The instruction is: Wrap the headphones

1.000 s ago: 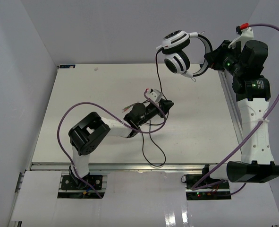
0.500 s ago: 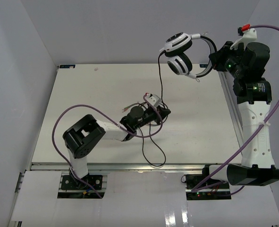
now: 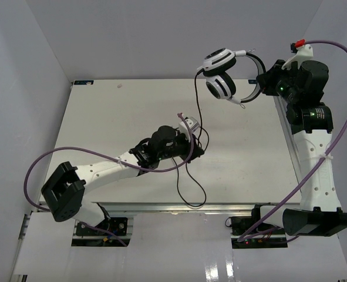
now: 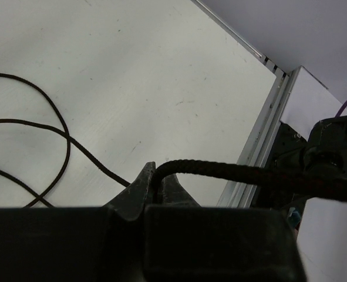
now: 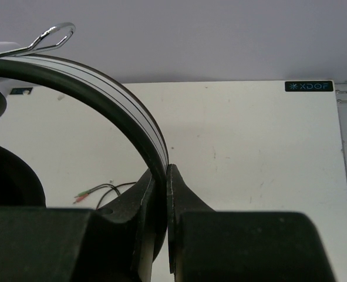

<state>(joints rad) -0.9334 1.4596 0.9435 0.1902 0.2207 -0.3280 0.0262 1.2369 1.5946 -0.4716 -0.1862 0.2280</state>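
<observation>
The white over-ear headphones with black pads (image 3: 221, 75) hang at the upper right of the top view, their headband (image 5: 114, 100) pinched in the closed right gripper (image 5: 163, 179). Near the centre, the left gripper (image 4: 159, 179) is clamped on their thin black cable (image 4: 220, 170), whose loops lie on the white table (image 3: 103, 117).

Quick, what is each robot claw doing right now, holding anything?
Left gripper: closed on the thin black cable.
Right gripper: closed on the headband of the white over-ear headphones.
</observation>
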